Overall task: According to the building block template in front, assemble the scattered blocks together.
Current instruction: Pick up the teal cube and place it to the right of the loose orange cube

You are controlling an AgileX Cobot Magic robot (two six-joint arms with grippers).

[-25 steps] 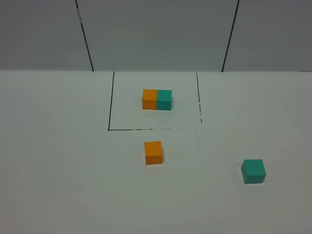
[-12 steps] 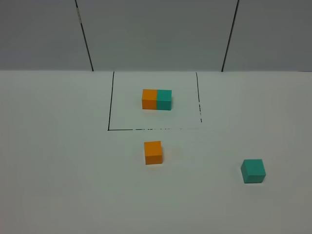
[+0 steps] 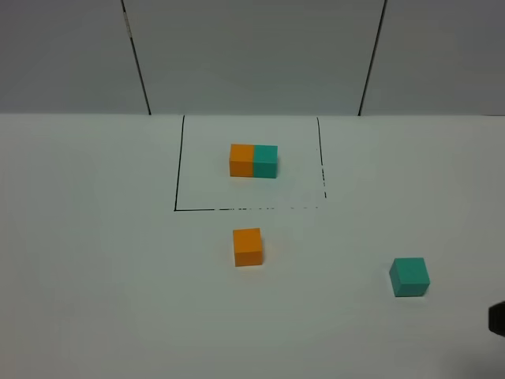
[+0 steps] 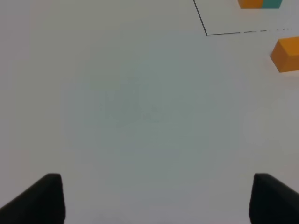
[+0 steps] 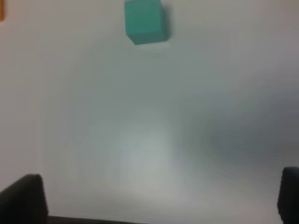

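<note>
The building block template (image 3: 253, 160), an orange and a teal cube joined, sits inside the black drawn square (image 3: 178, 166) at the back; it also shows in the left wrist view (image 4: 260, 3). The loose orange cube (image 3: 248, 246) lies just in front of the square and shows in the left wrist view (image 4: 286, 55). The loose teal cube (image 3: 409, 276) lies at the front right and shows in the right wrist view (image 5: 143, 21). My left gripper (image 4: 156, 200) is open and empty, far from the orange cube. My right gripper (image 5: 156, 198) is open and empty, short of the teal cube.
The white table (image 3: 95, 260) meets a grey panelled wall (image 3: 252, 55) at the back. A dark part of my right arm (image 3: 497, 318) shows at the right edge, near the teal cube.
A dark part of my right arm has come into the exterior view at the right edge. The blocks and the template have not moved.
</note>
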